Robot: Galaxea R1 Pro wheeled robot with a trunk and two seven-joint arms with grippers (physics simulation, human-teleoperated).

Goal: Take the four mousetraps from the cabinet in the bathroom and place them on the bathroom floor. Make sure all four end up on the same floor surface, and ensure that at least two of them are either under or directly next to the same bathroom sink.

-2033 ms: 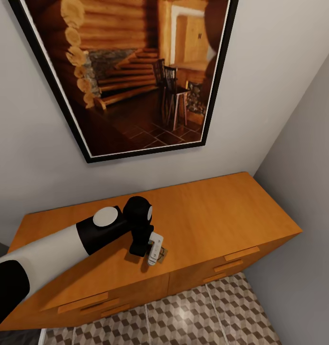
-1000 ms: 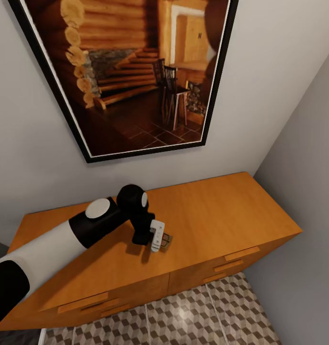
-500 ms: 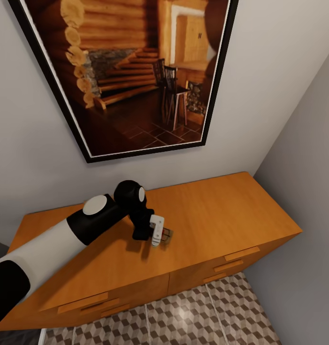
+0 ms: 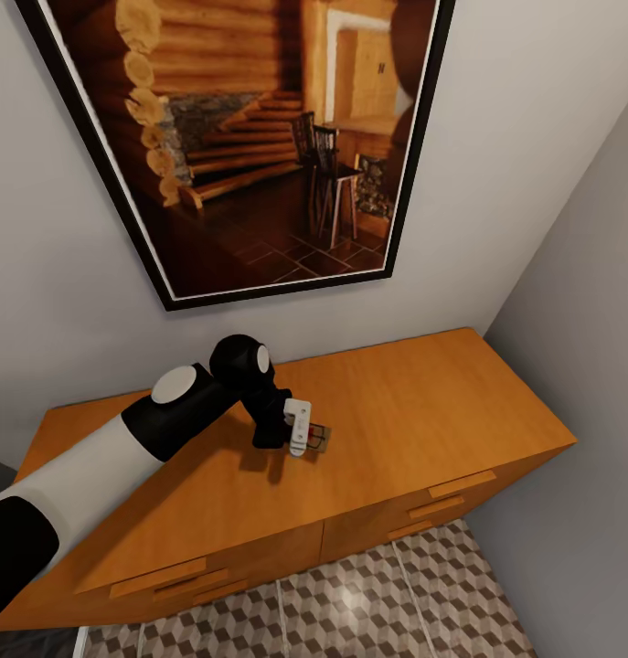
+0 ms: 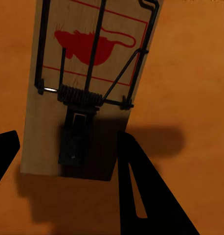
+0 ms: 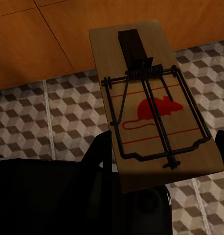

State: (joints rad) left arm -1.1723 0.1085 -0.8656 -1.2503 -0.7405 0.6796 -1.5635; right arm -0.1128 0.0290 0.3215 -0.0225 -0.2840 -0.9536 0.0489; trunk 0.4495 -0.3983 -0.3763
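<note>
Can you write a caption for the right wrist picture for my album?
A mousetrap with a red mouse mark, held over the patterned floor.

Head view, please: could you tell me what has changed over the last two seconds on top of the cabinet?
The left arm has drawn back across the cabinet top toward the wall, and the left gripper has carried the mousetrap along with it, away from the front edge. The wrist view shows the trap between the fingers. The framed picture, drawers and tiled floor look unchanged, and the camera has not shifted.
</note>
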